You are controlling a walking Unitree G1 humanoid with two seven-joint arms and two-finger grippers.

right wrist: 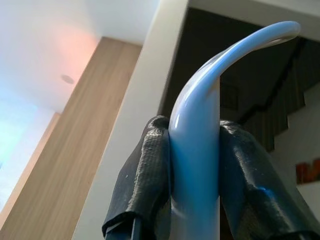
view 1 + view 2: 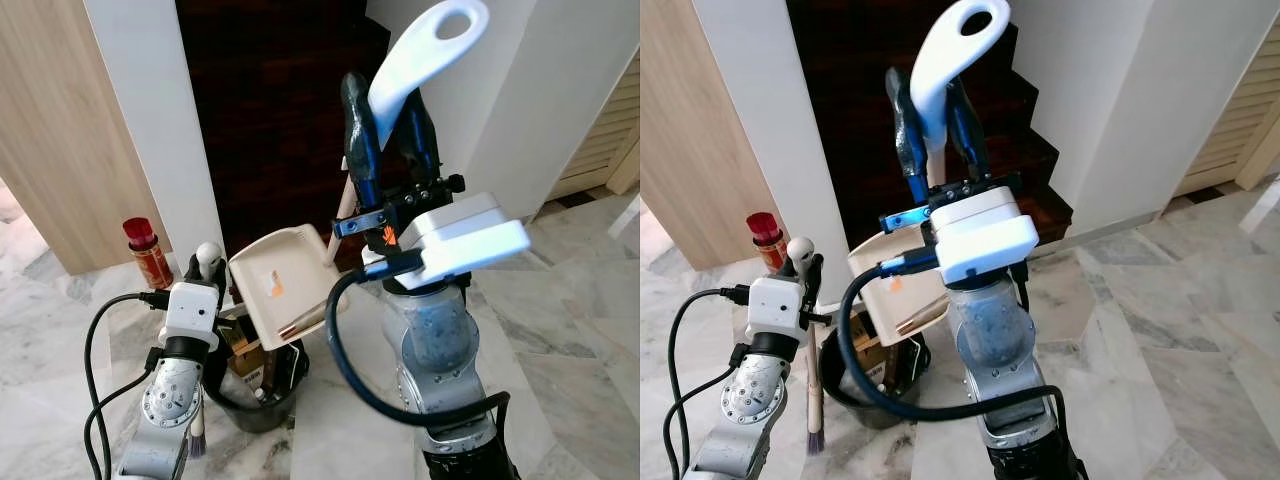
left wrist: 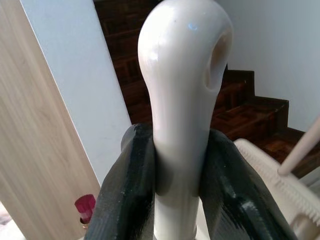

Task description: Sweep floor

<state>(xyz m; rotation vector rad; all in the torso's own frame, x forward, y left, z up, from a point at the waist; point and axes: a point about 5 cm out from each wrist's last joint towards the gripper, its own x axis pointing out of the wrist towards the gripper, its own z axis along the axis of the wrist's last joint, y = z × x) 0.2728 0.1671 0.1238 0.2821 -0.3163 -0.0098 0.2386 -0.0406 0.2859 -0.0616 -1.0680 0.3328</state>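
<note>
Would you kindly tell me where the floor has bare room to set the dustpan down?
Bare marble floor lies to the robot's right, between the right gripper and the white wall. It is crowded on the left: bin, dustpan, red can and left gripper with the brush.

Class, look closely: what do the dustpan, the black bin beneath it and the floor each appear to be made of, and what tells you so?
Dustpan: probably cream plastic, matte, with moulded rim and ridges. Its white handle, clamped in the right tool, looks glossy, with highlights. Black bin: likely plastic, with a slight sheen. Floor: polished stone-look tiles, grey veining suggesting marble, though possibly ceramic.
</note>
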